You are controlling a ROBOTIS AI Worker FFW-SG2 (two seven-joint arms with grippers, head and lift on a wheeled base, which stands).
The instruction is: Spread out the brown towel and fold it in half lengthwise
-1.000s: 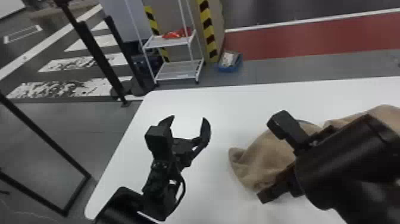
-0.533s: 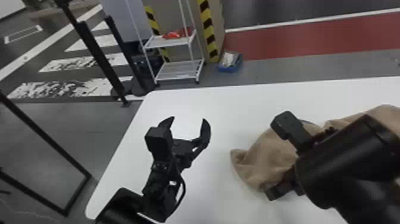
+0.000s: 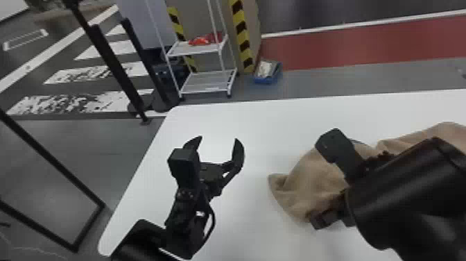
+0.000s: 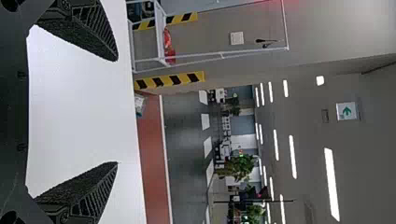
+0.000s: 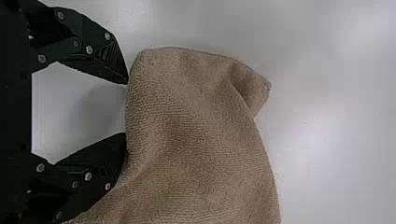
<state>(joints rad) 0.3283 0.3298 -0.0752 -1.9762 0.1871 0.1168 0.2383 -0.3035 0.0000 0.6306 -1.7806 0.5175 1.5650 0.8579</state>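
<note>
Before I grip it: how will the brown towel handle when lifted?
Likely floppy: the brown towel already lies in soft folds, one corner tucked over. Probably light for its size, being a single thin-edged cloth. Its ribbed, fuzzy weave should give the right gripper decent grip rather than slip.

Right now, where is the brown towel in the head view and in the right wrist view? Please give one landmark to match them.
Head view: right half, partly behind the right arm.
Right wrist view: across the middle, in front of the right gripper, its small folded corner farthest out.
Shared landmark: the white table under the towel.
</note>
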